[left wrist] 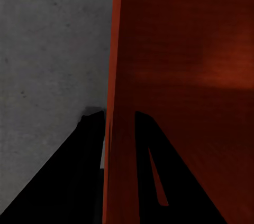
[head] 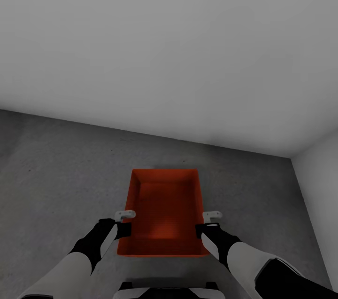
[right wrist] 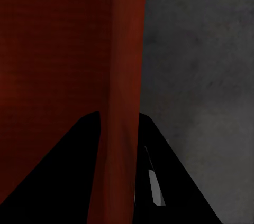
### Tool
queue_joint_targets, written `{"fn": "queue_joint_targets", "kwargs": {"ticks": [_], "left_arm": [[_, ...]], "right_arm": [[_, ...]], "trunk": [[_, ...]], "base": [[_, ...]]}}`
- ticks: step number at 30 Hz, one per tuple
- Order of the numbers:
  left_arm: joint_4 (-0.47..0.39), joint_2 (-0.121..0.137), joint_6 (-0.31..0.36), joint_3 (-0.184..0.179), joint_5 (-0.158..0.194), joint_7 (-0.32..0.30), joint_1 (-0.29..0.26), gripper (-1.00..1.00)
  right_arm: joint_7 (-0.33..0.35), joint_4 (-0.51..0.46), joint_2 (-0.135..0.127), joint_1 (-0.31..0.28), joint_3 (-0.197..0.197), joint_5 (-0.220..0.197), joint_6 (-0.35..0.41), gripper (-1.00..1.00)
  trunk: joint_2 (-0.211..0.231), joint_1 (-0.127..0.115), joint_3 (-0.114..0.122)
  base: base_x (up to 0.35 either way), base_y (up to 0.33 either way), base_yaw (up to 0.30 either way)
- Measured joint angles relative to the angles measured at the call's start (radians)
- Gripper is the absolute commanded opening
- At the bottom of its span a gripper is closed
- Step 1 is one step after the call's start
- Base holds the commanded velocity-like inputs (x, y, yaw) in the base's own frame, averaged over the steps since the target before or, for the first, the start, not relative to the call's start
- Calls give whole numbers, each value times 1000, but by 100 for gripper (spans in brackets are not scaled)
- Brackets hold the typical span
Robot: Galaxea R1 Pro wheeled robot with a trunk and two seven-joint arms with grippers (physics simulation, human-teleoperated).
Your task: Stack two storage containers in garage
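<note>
Both claws, left (head: 126,223) and right (head: 208,222), clamp the unlabelled storage container's (head: 164,209) side walls.

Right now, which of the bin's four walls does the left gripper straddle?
The bin's long left wall: the left gripper has a finger on each side of it. The right gripper takes the opposite long wall; the short end walls go ungripped.
</note>
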Motion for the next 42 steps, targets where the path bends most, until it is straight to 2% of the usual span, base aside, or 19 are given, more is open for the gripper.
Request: {"fn": "queue_joint_targets", "kwargs": {"ticks": [31,42], "left_arm": [[0,0,2,0,0,1,1,-100],[-1,0,1,0,0,0,0,-100]], "right_arm": [[1,2,1,0,-1,0,0,-100],[1,0,0,0,0,0,0,-100]], "trunk": [[0,0,-6],[0,0,-21]], "base": [[0,0,0],[0,0,0]]}}
